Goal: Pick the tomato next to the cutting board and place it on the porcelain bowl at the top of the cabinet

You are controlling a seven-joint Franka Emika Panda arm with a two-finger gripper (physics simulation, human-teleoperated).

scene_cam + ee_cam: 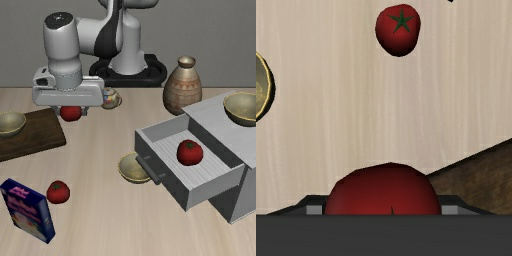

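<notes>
The tomato (70,113) sits right under the claw (68,106), tucked between its two fingers, just off the edge of the cutting board (35,140) on the exterior view's right. From the claw's (384,208) own camera the tomato (384,192) bulges up between the fingertips (312,208), which press against it from both sides, so the claw is clenched on it. It is a round, deep red tomato with a smooth, slightly glossy skin. Its stem end faces up toward the wrist camera. I cannot say whether it rests on the table (100,225) or has been raised a little. The cutting board (491,165) is a dark brown slab lying flat, and a small tan bowl (10,123) stands on the end of it away from the tomato. Forward of the board a second tomato (58,190) lies on the table with its green star-shaped stem (402,18) showing, just beside a blue box (28,208). Well away from the board, toward the exterior view's right, a shallow dish (133,167) rests on the table close to a grey cabinet (225,195). Its drawer (205,178) is pulled open with a third tomato (190,152) lying inside. On top of the cabinet stands the cabinet-top bowl (240,108), tan and upright. A ribbed brown jug (185,85) stands behind the cabinet, also far from the board.
</notes>
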